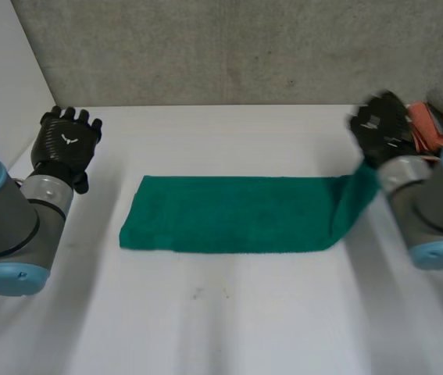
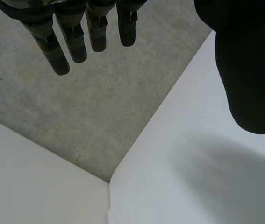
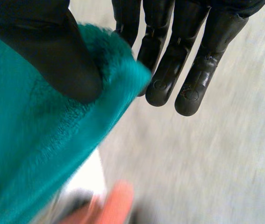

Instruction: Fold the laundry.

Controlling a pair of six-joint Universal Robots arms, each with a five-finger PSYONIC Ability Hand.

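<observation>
**Towel end raised in the right hand, crosswise fold to come**

The green towel (image 1: 237, 225) lies as a long strip across the middle of the white worktop (image 1: 229, 328). Its right end is lifted off the surface by the right hand (image 1: 381, 129). In the right wrist view the thumb presses the cloth's edge against the nearest finger, so this hand is clamped on the towel. Its other fingers (image 3: 188, 70) stand straight beside the pinch. The left hand (image 1: 66, 142) hangs well apart from the towel, beyond its left end, with its fingers (image 2: 76, 37) straight and nothing in them.

The step in hand looks to be carrying the raised end over onto the left end. To do it well, the pinch should hold through the whole carry. The end should travel high enough that the hanging part does not drag the strip along. It should land square on the left end, with the long edges matched. The free left hand could press the left end flat so that the strip does not slide.

How much of the end's width the pinch takes is hard to tell, because the right arm covers that corner in the head view. How many layers the strip has cannot be read. The orange things (image 1: 424, 129) behind the right hand are partly hidden, and what they are I cannot tell.
</observation>
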